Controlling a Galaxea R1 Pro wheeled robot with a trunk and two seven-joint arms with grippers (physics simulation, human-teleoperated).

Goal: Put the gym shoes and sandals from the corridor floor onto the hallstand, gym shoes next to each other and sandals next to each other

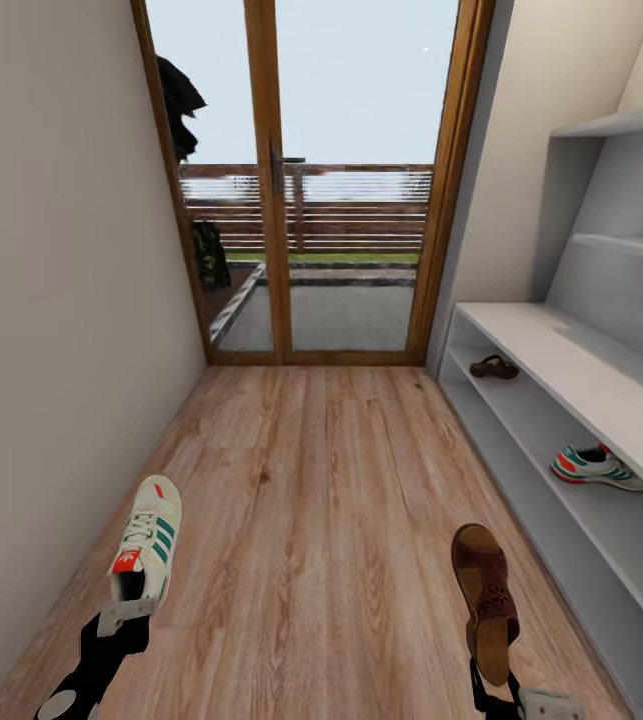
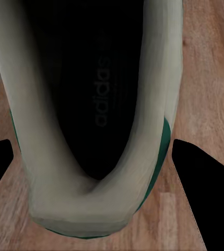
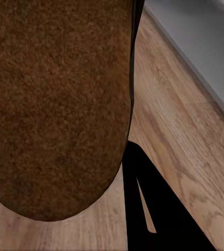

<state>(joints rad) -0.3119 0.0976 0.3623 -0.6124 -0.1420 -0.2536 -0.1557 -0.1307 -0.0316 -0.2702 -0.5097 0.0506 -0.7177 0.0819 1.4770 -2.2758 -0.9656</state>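
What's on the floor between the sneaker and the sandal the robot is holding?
Nothing: in the head view, only bare corridor floor separates the gym shoe from the sandal.

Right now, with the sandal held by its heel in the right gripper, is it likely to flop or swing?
The sandal is probably fairly stiff: held at the heel by the right gripper, its sole extends forward without visibly drooping. Its open, thin build suggests it is light. Gripped at one end, it may pivot if swung fast.

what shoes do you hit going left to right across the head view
gym shoe in the left hand → sandal in the right hand → sandal on the hallstand shelf → gym shoe on the hallstand shelf
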